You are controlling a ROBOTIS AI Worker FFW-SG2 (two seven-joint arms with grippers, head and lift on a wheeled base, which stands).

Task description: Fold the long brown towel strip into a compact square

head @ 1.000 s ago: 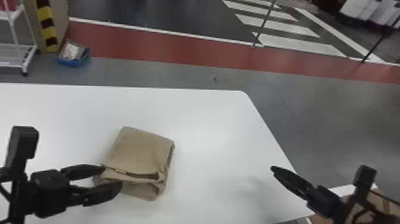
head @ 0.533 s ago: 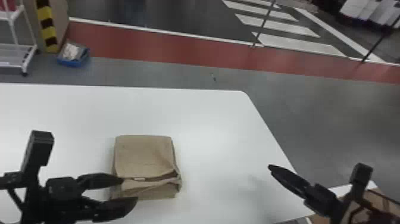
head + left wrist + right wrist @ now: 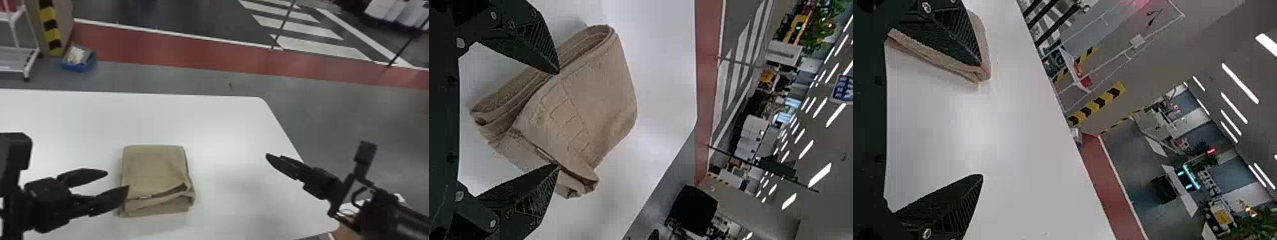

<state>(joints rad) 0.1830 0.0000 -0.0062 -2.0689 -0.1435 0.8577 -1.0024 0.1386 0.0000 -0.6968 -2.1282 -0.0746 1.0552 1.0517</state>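
- The left tool (image 3: 117, 180) stands open just beside the towel's left side, its two black fingers parted with nothing gripped; in the head view one fingertip overlaps the towel's edge, though whether they touch I cannot tell.
- The right tool (image 3: 268, 155) is over the right part of the tabletop, well apart from the towel; the right wrist view shows its fingers spread wide and empty.
- The brown towel (image 3: 153, 169) lies flat between the two tools, nearer the left one, folded into a compact, roughly square stack. Along its near side the layers show, with a slanting gap under the top flap and a slightly raised corner at the right.
- Under it is the white tabletop (image 3: 223, 124), with a rounded far-right corner.
- Past the tabletop, a red strip (image 3: 191, 57) crosses the grey floor; at far left, a blue tray (image 3: 78, 66) sits near a white cart (image 3: 32, 59).
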